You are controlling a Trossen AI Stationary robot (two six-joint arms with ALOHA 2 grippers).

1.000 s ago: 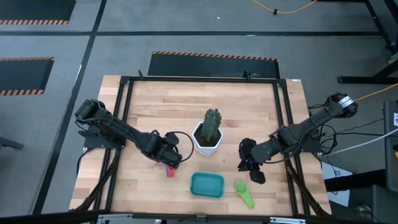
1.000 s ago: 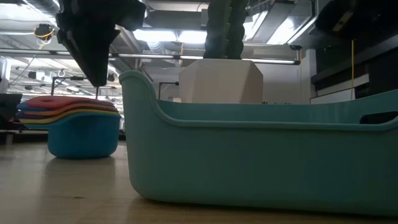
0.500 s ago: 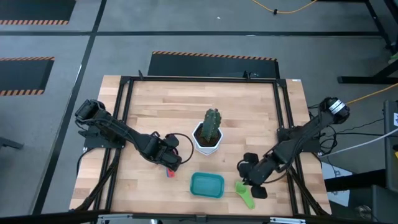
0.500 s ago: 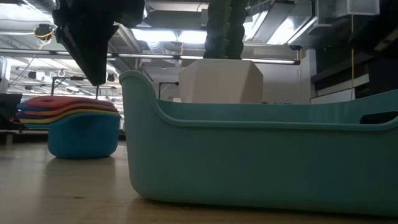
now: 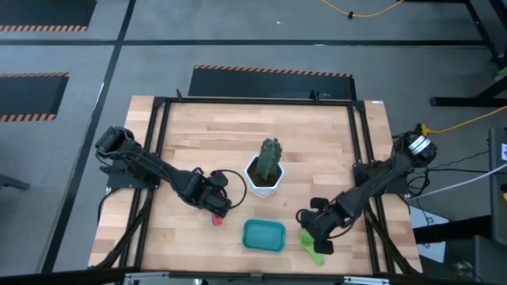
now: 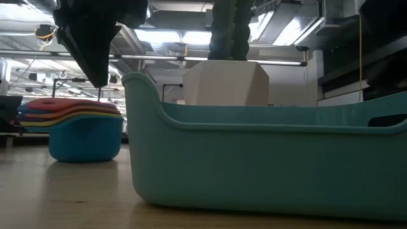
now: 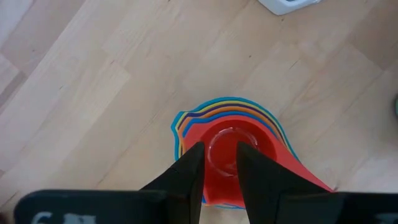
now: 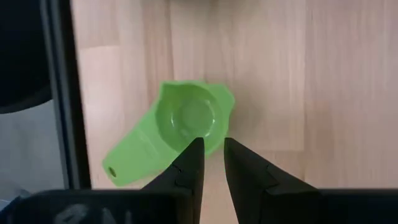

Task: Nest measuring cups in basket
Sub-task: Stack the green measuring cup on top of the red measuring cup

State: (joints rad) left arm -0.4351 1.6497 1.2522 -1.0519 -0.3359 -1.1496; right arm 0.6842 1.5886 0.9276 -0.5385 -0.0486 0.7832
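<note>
The green cup (image 8: 186, 121) lies alone on the worktop (image 5: 317, 142) just beside the basket (image 5: 264, 235), while the other cups sit nested in a stack (image 7: 230, 152) on the far side of it, under our left claw (image 7: 221, 163), whose narrowly parted fingers hang over the red top cup and hold nothing. We judge the green cup light, stiff and rather slick, thin plastic that could skid or tip if nudged. Our right claw (image 8: 209, 158) hovers over its rim, nearly closed and empty, so we would pinch the bowl wall or the flat handle.
</note>
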